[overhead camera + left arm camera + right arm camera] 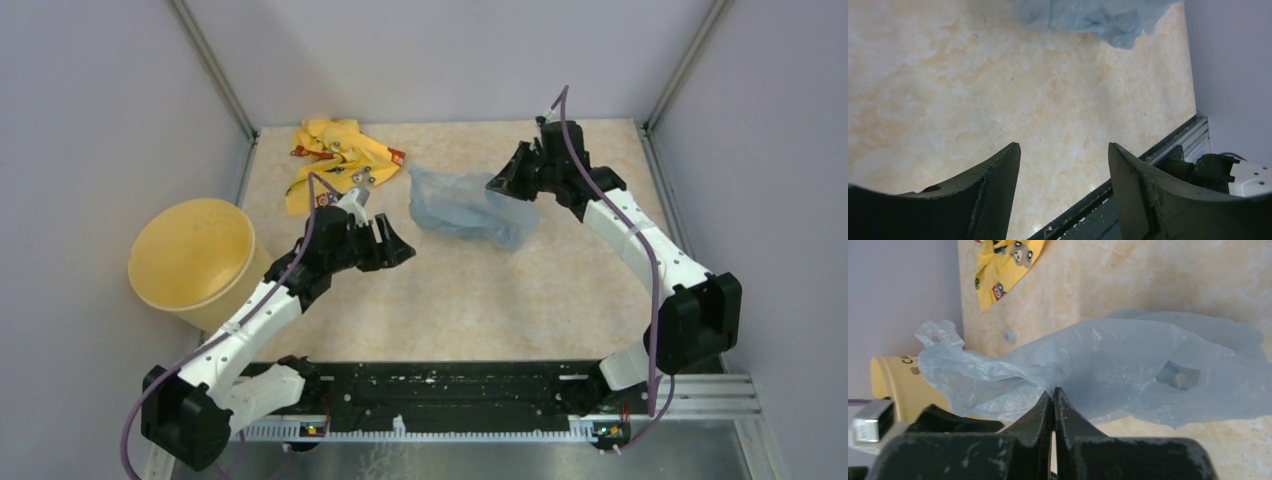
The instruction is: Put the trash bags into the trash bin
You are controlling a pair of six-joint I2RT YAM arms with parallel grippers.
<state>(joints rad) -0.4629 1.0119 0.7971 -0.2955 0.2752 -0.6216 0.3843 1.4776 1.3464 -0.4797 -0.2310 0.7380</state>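
Observation:
The trash bag (462, 207) is a thin pale blue-grey film hanging crumpled over the middle back of the table. My right gripper (503, 185) is shut on its right edge; in the right wrist view the closed fingertips (1054, 392) pinch the film (1128, 365). The trash bin (193, 260) is a round pale yellow bucket standing upright at the left edge, mouth up; its rim also shows in the right wrist view (890, 385). My left gripper (398, 250) is open and empty, between the bin and the bag, left of the bag. In the left wrist view the bag (1093, 17) lies at the top edge.
A yellow cloth (335, 150) with red and grey marks lies crumpled at the back left, behind my left gripper; it also shows in the right wrist view (1005, 265). Grey walls enclose the table. A black rail (450, 395) runs along the near edge.

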